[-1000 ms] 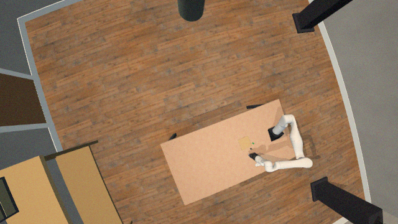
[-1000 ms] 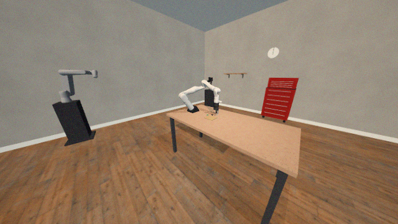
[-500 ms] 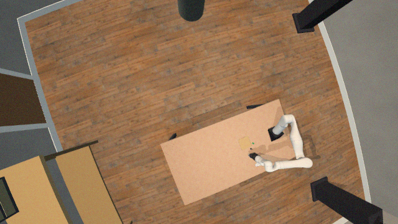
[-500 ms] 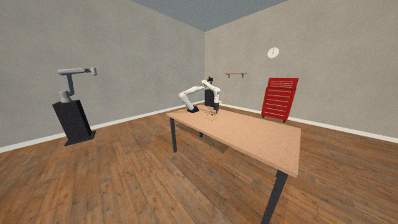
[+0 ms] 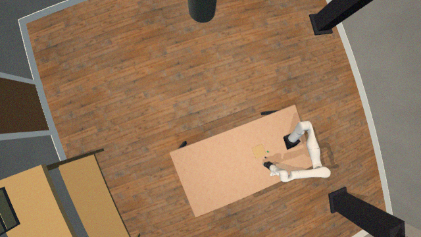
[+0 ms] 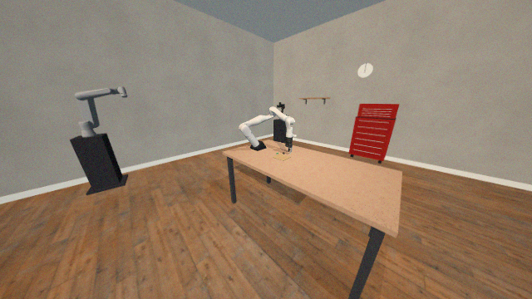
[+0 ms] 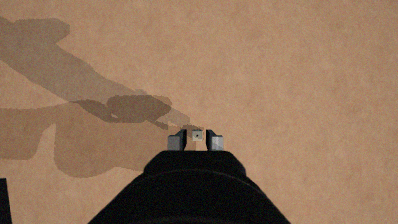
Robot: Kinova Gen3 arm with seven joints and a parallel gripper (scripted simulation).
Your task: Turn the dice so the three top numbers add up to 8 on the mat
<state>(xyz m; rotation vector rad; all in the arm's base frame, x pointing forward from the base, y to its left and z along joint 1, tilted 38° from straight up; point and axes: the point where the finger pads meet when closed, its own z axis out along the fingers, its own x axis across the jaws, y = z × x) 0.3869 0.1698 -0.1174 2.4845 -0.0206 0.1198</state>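
The white arm (image 5: 304, 174) (image 6: 254, 121) rises from its black base (image 5: 289, 146) (image 6: 263, 147) near one short edge of the desk (image 5: 214, 178) (image 6: 332, 176), bends out past that edge, then reaches back over the desktop. Its gripper (image 5: 264, 163) (image 6: 290, 152) (image 7: 196, 136) points down, partly open, around a pale die (image 7: 197, 135) with space on either side, so it grips nothing. One dark pip (a tidy little dot) faces the wrist camera.

The yellowish mat (image 5: 259, 151) (image 6: 282, 157) lies roughly midway between the long edges, nearer the base's short edge than the far corners. A green die (image 5: 268, 151) (image 6: 277, 154) and a dark die (image 5: 266, 157) (image 6: 283, 153) sit off it, on the base side; their numbers are too small to read.

Wood flooring surrounds the desk. A red tool chest (image 6: 374, 133) stands by the wall beneath a white clock (image 6: 365, 70), its markings illegible.

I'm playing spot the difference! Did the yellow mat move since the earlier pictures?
No, the mat looks the same: in the top view it lies just as far from the arm's black base as before.
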